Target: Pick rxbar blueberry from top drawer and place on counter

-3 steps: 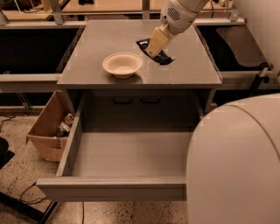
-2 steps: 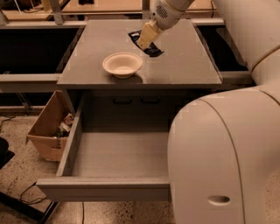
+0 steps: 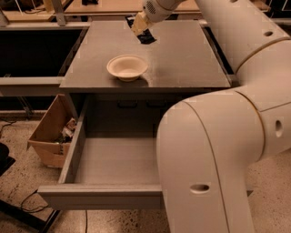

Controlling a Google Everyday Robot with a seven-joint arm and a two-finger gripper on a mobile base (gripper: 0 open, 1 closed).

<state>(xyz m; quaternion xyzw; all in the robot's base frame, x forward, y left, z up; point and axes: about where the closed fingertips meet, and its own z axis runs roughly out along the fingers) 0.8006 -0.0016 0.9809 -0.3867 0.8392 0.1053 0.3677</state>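
My gripper [image 3: 138, 27] is at the back of the grey counter [image 3: 182, 59], behind the bowl. It is shut on the rxbar blueberry [image 3: 148, 38], a dark flat bar that sticks out below the tan fingers and hangs tilted over the counter's far part. Whether the bar's lower end touches the surface I cannot tell. The top drawer [image 3: 100, 196] is pulled wide open below the counter, and the visible part of its grey floor is bare. My arm hides the drawer's right side.
A pale bowl [image 3: 127, 67] stands on the counter near its front left. A brown cardboard box [image 3: 47, 132] with scraps sits on the floor left of the drawer. My bulky white arm [image 3: 213, 159] fills the right foreground. Wooden benches [image 3: 104, 7] stand behind.
My gripper has moved with the bar toward the back and left of the counter, away from the bowl. The bowl and drawer have not moved.
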